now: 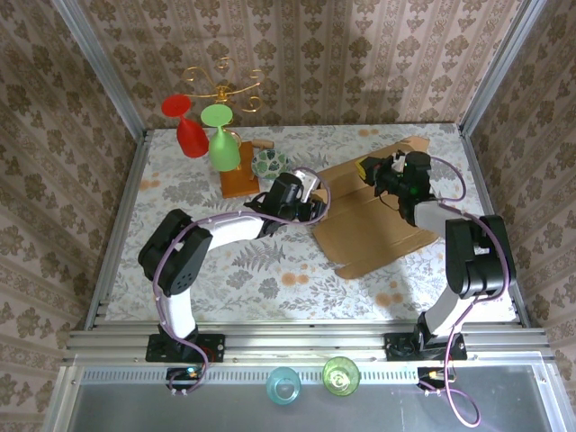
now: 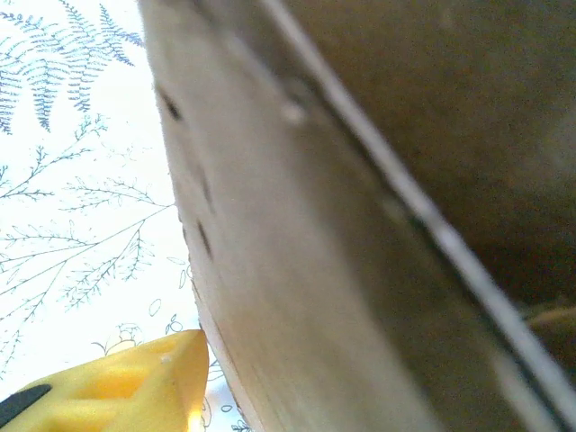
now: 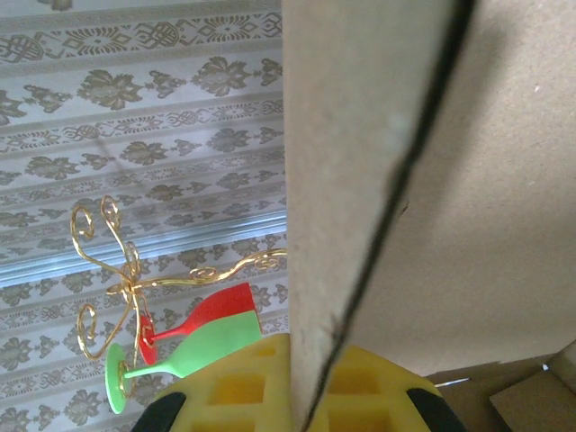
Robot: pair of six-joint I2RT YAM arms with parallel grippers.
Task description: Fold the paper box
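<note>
The paper box (image 1: 378, 220) is a tan cardboard sheet lying right of centre on the table, with its far flap raised. My left gripper (image 1: 312, 194) is at the sheet's left edge. In the left wrist view the cardboard (image 2: 360, 225) stands close beside one yellow finger (image 2: 135, 382), with a sliver of tablecloth between them; the other finger is hidden behind the board. My right gripper (image 1: 379, 171) is at the far flap. In the right wrist view its yellow pads (image 3: 234, 387) sit on both sides of the flap (image 3: 360, 135), shut on it.
A reddish wooden board (image 1: 238, 180) lies left of the box, with a red glass (image 1: 187, 128), a green glass (image 1: 222, 142), a gold wire rack (image 1: 220, 85) and a patterned ball (image 1: 267, 163) around it. Two cups (image 1: 283, 385) stand on the near rail. Patterned walls enclose the table.
</note>
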